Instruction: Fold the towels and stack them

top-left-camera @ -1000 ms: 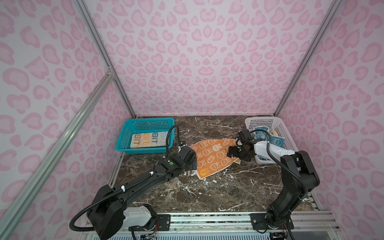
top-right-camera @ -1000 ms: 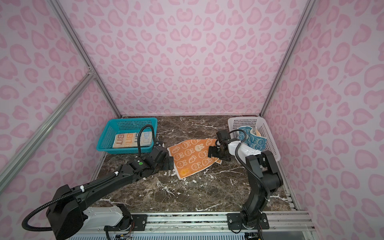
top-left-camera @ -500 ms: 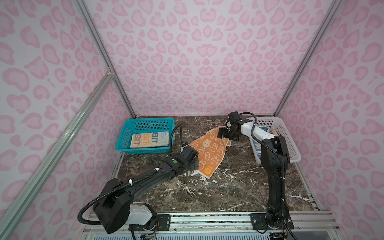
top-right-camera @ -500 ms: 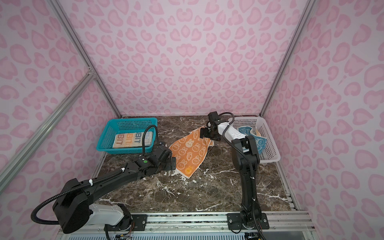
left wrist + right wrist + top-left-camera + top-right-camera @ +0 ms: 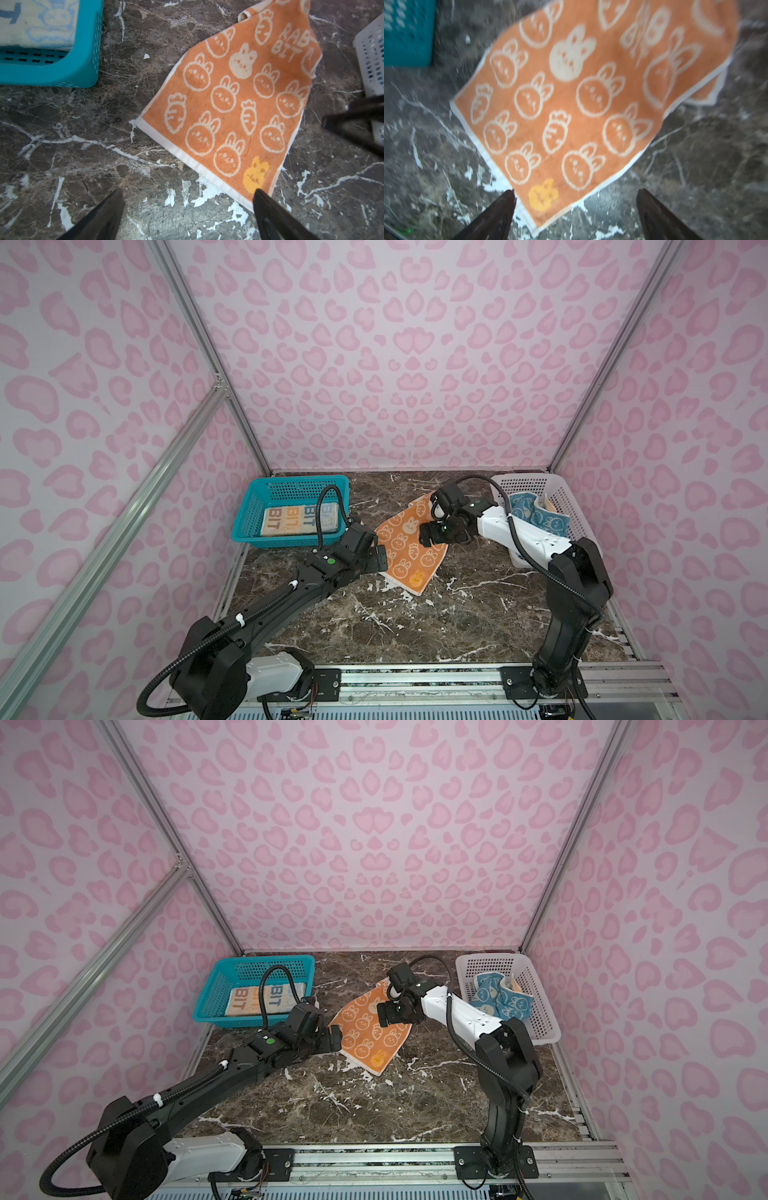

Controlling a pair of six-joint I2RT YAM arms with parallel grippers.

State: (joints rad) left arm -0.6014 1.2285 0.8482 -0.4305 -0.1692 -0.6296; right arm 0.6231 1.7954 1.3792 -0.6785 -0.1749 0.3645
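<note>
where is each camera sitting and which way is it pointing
Both top views: high over the arm bases, looking down on the marble table; left arm and right arm whole.
Left wrist: on left arm, looking down past open fingers at orange towel and teal basket.
Right wrist: over the same towel, blurred, fingers apart.
Shared: towel and teal basket in all four.

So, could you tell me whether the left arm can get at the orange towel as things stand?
Probably yes: the left gripper stands open at the near corner of the orange towel, nothing lies between them, and the right gripper is off at its opposite edge.
</note>
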